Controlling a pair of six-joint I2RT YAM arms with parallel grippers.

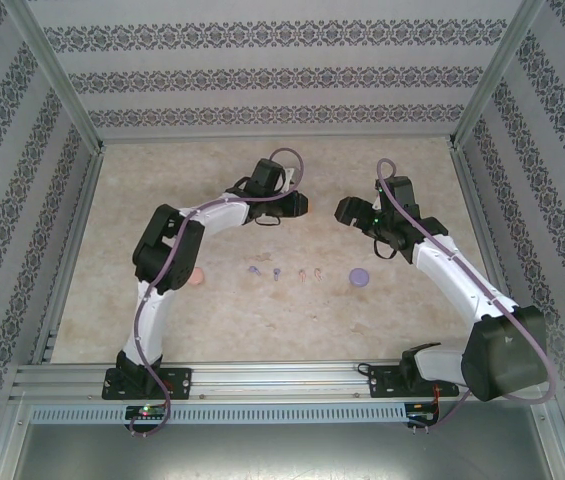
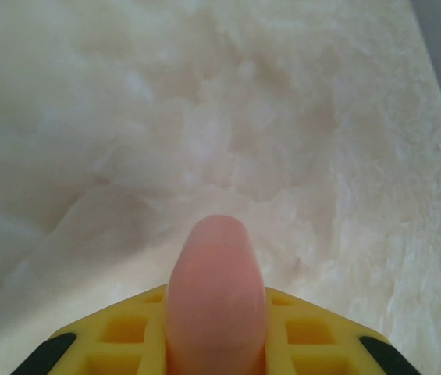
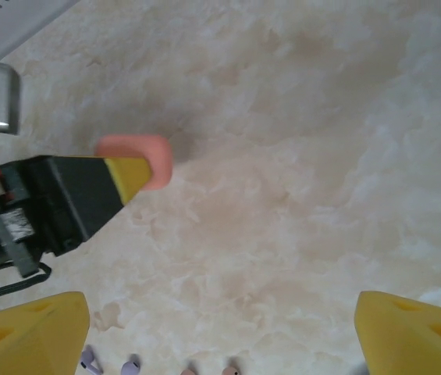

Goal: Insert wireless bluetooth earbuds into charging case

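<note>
So far, little of the task looks done: no earbud can be seen seated in a case.

Closest to the arm bases, a row of small things lies across the pale marbled table (image 1: pixel 162 180). From left to right it runs as follows. A peach case (image 1: pixel 195 277) sits just beside the left arm's forearm. Next come two purple earbuds (image 1: pixel 253 270), near each other. Then come two pinkish earbuds (image 1: pixel 303 274), with a clear gap between them. A purple case (image 1: pixel 360 277) sits at the right end. All four buds lie loose on the table, apart from both cases. From above, I cannot tell whether either resting case is open.

Beyond the row, the two grippers face each other above bare table. The left gripper (image 1: pixel 295 206) pinches a salmon case (image 2: pixel 216 289) between its yellow fingers, and the case's rounded end pokes forward. The case appears closed, though its seam is not visible. The right gripper (image 3: pixel 220 312) has its fingers spread wide and carries nothing. The held case lies ahead of it, and the buds show at the lower edge of its camera view.

What is left, by my judgement, is opening a case and seating every bud. Nothing blocks the way to the row. The buds are tiny and lie flat, so picking them up looks fiddly. The left forearm also crowds the peach case.
</note>
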